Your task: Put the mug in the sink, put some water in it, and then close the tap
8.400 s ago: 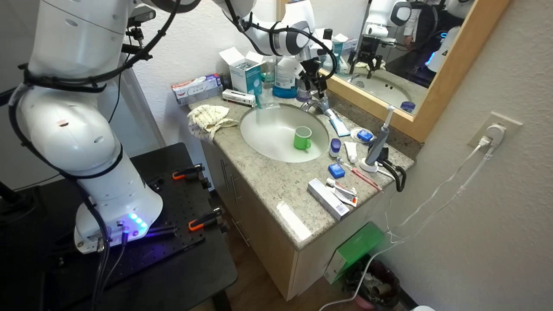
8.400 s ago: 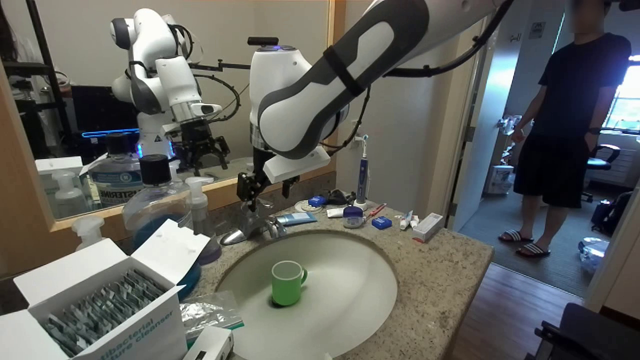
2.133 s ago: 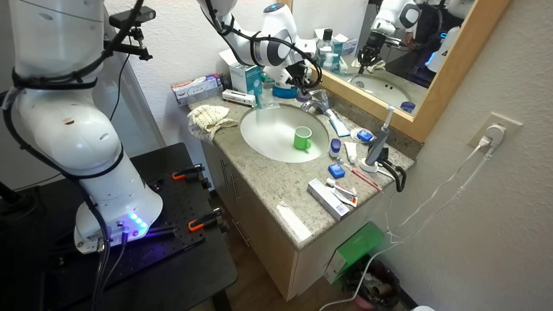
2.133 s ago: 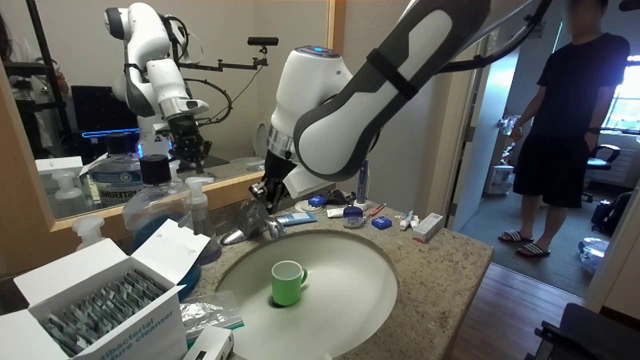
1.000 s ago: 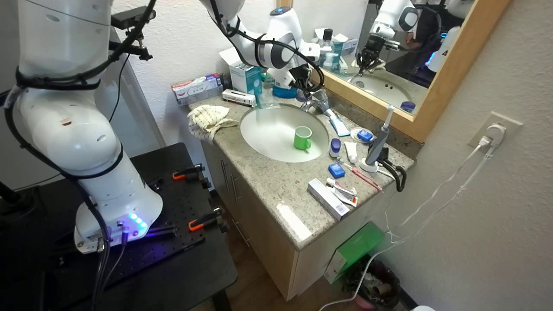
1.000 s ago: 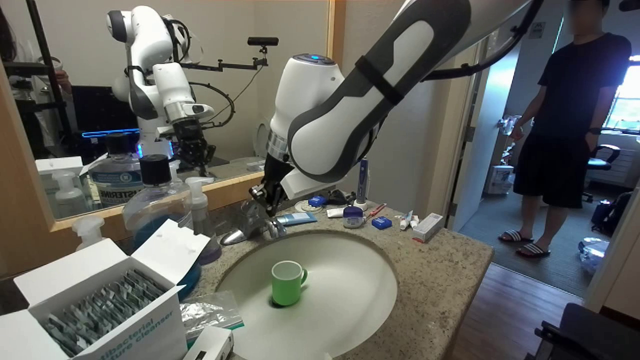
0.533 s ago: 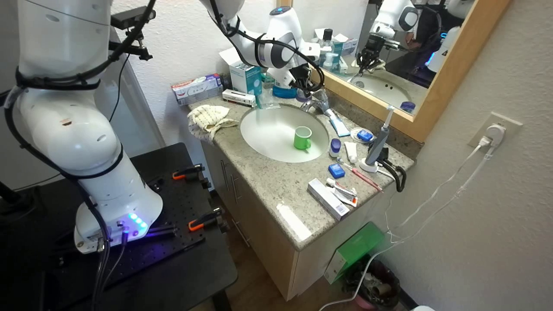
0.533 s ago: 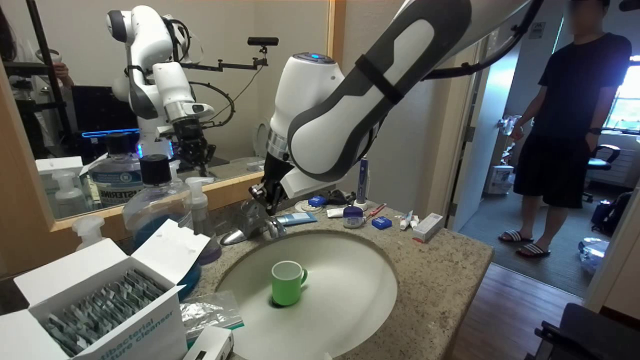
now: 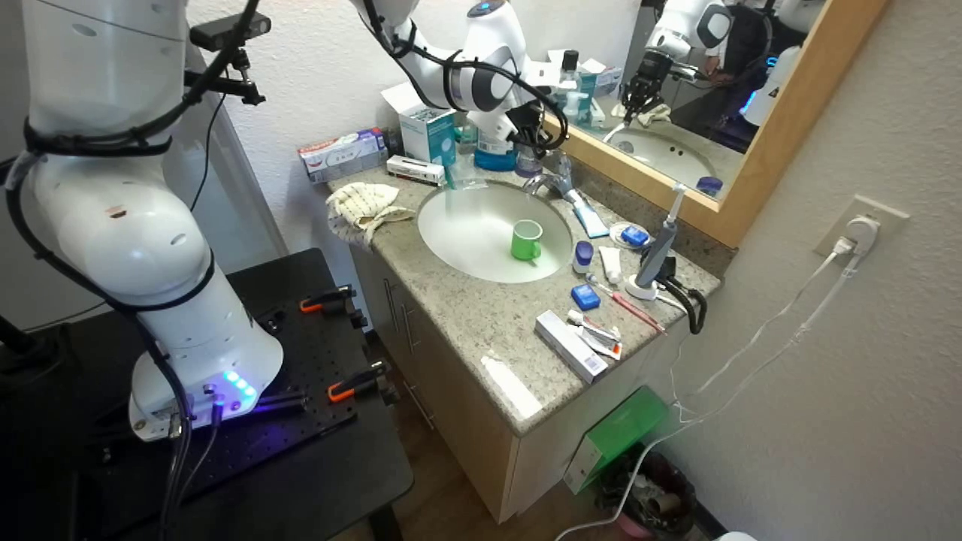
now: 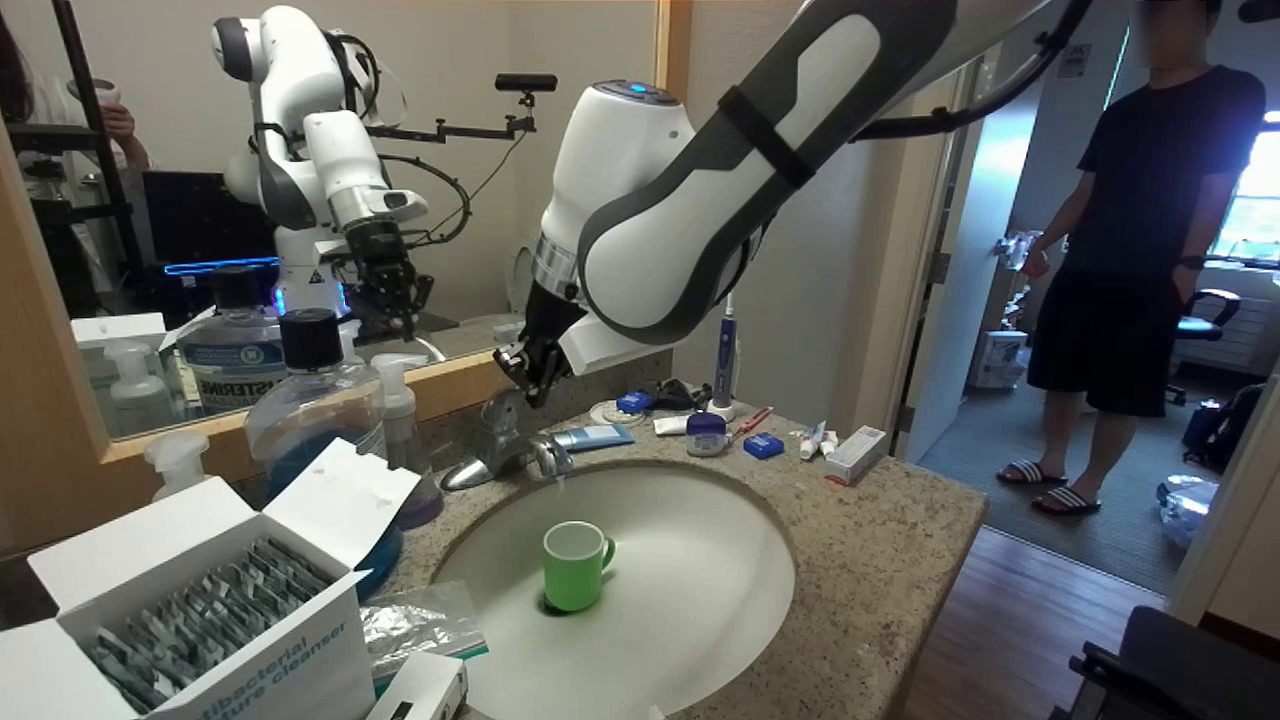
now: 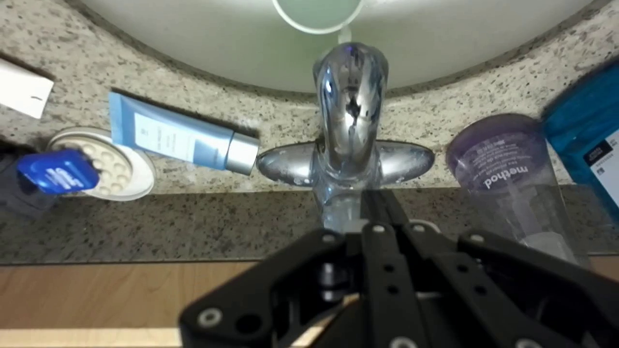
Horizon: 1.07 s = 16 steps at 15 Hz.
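Presently, the hand is fully closed, holding nothing, near the tap; the mug stands upright in the sink, lower than the hand and beyond the tap from it.

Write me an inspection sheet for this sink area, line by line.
Surface: speckled stone counter around the round white sink.
Mug: green, upright in the sink; contents cannot be told.
Tap: chrome; in the wrist view, a pale streak between it and the mug, possibly water.
Clutter: cloth, open carton, blue tube, pink toothbrush.
Gripper: shut, near the tap; held object: nothing seen.
Cables: black cable along the arm; white cords below the wall outlet.
Surroundings: wood-framed mirror; person standing in the background.
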Motion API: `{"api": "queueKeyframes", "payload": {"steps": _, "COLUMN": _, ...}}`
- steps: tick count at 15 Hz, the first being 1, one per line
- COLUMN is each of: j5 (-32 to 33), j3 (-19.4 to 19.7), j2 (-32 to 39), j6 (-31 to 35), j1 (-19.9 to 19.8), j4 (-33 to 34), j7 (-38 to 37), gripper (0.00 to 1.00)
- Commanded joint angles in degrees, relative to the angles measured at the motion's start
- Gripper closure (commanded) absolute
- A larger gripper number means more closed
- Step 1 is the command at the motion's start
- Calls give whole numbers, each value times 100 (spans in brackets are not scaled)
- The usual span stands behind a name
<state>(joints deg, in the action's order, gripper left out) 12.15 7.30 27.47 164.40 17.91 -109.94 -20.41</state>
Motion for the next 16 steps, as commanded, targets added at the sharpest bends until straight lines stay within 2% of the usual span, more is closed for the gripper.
{"api": "queueKeyframes", "payload": {"steps": 1, "j5": 143, "j3": 167, "j2": -355, "j6": 205, "j1": 137, "j4": -123, "j7": -67, "gripper": 100}}
{"api": "queueKeyframes", "payload": {"steps": 16, "j5": 454, "j3": 551, "j2": -669, "j6": 640, "j1": 405, "j4": -259, "j7": -197, "gripper": 100}}
